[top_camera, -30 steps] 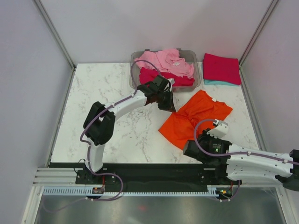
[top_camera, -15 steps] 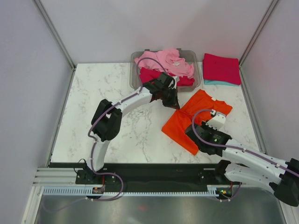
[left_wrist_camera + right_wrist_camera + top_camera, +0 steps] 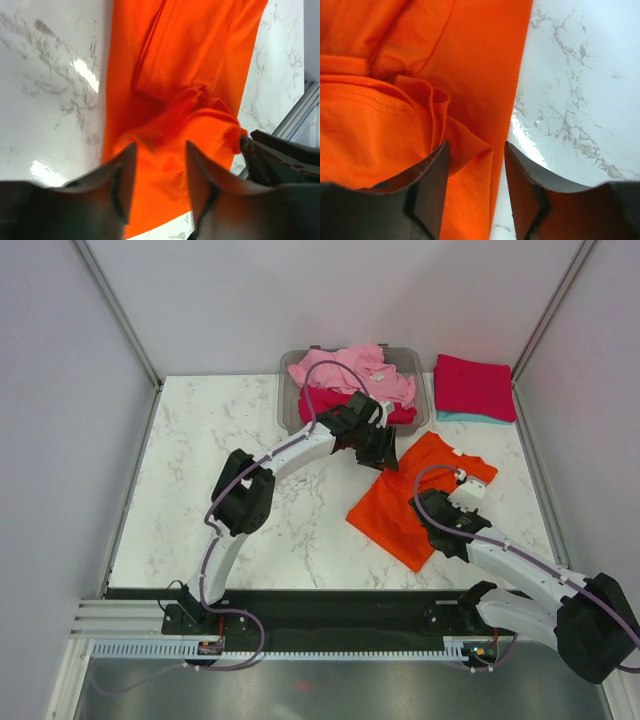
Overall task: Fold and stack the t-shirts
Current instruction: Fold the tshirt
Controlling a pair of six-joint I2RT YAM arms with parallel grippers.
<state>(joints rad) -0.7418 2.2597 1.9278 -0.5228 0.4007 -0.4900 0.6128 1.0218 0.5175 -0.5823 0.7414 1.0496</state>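
An orange t-shirt (image 3: 395,512) lies rumpled on the marble table, right of centre. My left gripper (image 3: 390,458) hovers over its far left corner, jaws open with only orange cloth (image 3: 170,90) beneath them. My right gripper (image 3: 430,506) stands over the shirt's front right edge, also open, with a raised fold of orange cloth (image 3: 465,145) lying loose between its fingers. In the left wrist view my left gripper (image 3: 157,167) holds nothing, and the same goes for my right gripper (image 3: 475,170) in its own view. A pink t-shirt (image 3: 352,368) and a crimson one (image 3: 322,400) fill the bin.
The grey see-through bin (image 3: 288,390) stands at the back centre. A folded crimson shirt (image 3: 475,385) rests on a teal one (image 3: 458,417) at the back right. White marble table (image 3: 200,470) stretches to the left. Enclosure walls close in all round.
Both grippers were shut on the orange shirt and carried it a little right and back. Both jaws have now opened and let the shirt go onto the table.
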